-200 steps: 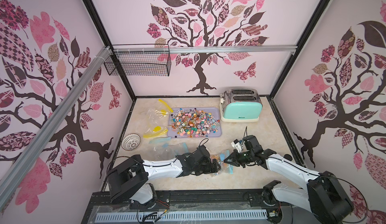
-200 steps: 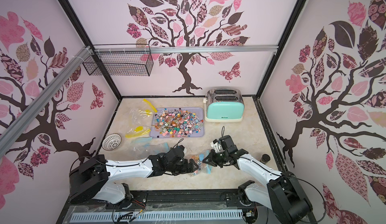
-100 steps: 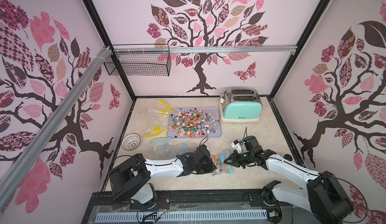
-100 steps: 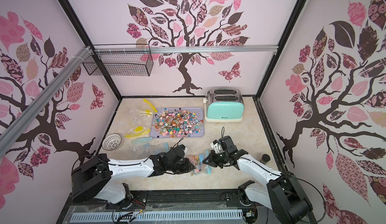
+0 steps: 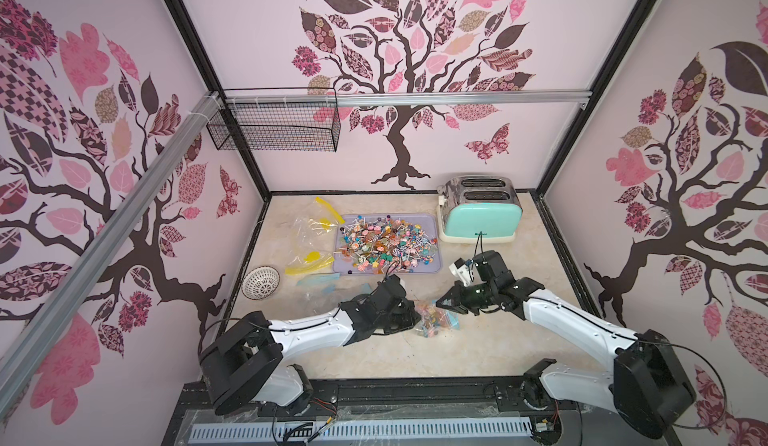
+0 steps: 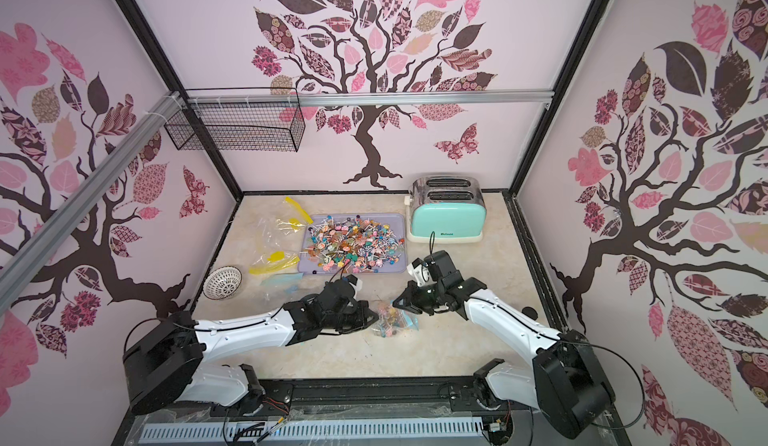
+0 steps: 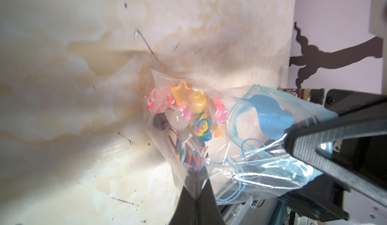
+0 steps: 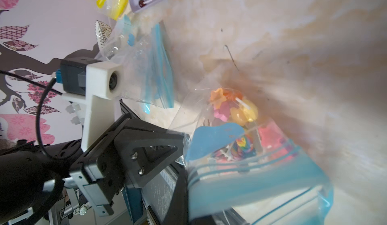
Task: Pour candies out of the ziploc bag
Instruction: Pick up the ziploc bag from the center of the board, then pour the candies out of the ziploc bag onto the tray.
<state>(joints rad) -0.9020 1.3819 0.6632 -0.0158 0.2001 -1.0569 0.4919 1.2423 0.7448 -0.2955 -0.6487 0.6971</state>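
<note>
"Delinee" is read on the toaster (image 6: 446, 219); the ziploc bag (image 5: 432, 325) is clamped between the low-stretched left gripper (image 5: 415, 319) and right gripper (image 5: 439, 303), both closed on it.

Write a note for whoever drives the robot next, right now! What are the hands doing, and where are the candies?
Left gripper: shut on the bag's clear end.
Right gripper: shut on its blue zip end.
Bag: between the two arms, nearer the robot than the tray, with candies inside.
Done: both grips are on; a pile already lies in the tray.
Left: I cannot tell whether the zip is open. Probably open it, bring the bag over the tray and tip it out.
</note>
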